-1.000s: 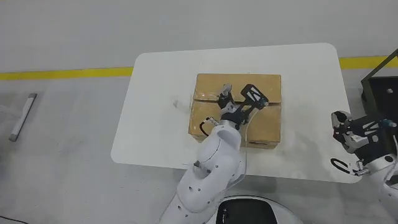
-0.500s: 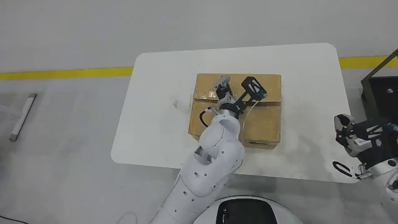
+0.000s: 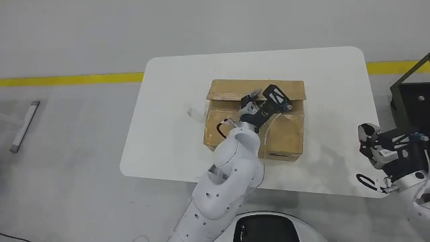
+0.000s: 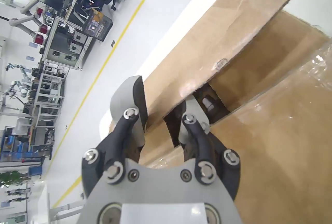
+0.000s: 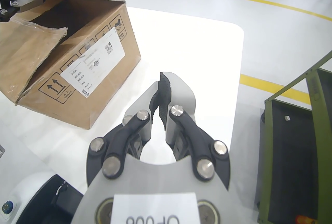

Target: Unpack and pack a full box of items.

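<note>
I'm at the opening step of the unpack. The box [image 3: 282,134] sits mid-counter [image 3: 175,107], a little toward the near edge. My left end effector [image 4: 163,95] straddles the edge of the far flap [image 4: 220,27], fingers apart, one above the cardboard and one tucked under it. The flap is raised partway. The near flap [image 5: 28,35], with tape on it, lies low over the opening. My right end effector [image 5: 162,85] hangs over the near right corner, pinched closed on nothing. Next, I judge, I should fold the far flap right back, then free the near one.
</note>
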Robot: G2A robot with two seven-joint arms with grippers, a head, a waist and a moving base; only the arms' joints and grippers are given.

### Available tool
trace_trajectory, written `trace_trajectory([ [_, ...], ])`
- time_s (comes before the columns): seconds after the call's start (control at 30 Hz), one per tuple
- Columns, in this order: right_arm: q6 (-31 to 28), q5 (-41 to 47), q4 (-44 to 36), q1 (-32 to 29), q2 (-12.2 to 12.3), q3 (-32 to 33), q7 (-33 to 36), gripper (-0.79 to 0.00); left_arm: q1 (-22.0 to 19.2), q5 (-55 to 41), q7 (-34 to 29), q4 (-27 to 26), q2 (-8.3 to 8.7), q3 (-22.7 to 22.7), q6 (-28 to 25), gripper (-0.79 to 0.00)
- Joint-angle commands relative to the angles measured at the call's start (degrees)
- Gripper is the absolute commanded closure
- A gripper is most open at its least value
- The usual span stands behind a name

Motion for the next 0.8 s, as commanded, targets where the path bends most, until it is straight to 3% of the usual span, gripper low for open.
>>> trace_trajectory([
  [0.0, -0.1, -0.2, 0.2, 0.1, 0.0, 0.0, -0.1, 0.000, 1.2, -0.1, -0.2, -1.4, 0.12, -0.4, -0.7, 0.000],
  [0.37, 0.1, 0.6, 1.1, -0.1, 0.1, 1.2, -0.2, 0.000, 6.6, -1.8, -2.2, -9.4, 0.36, -0.7, -3.6, 0.000],
  [0.4, 0.1, 0.7, 1.1, -0.1, 0.1, 1.2, -0.2, 0.000, 6.4, -1.8, -2.1, -9.3, 0.31, -0.6, -3.4, -0.142],
  [0.43, 0.1, 0.7, 1.1, -0.1, 0.1, 1.2, -0.2, 0.000, 6.1, -1.8, -2.0, -8.9, 0.23, -0.5, -3.2, -0.634],
  [0.47, 0.2, 0.7, 1.1, -0.2, 0.1, 1.2, -0.3, 0.000, 5.4, -1.4, -1.8, -8.4, 0.13, -0.3, -3.1, -0.785],
  [0.6, 0.2, 1.1, 0.7, -0.4, 0.1, 1.3, -0.5, 0.000, 0.4, 2.4, 0.4, -5.0, -0.49, 1.6, -2.0, -0.785],
  [0.77, 0.3, 1.4, 0.2, -0.9, 0.0, 1.6, -0.9, 0.000, -6.9, 3.6, 2.4, 3.0, -1.88, 3.6, -0.4, -0.785],
])
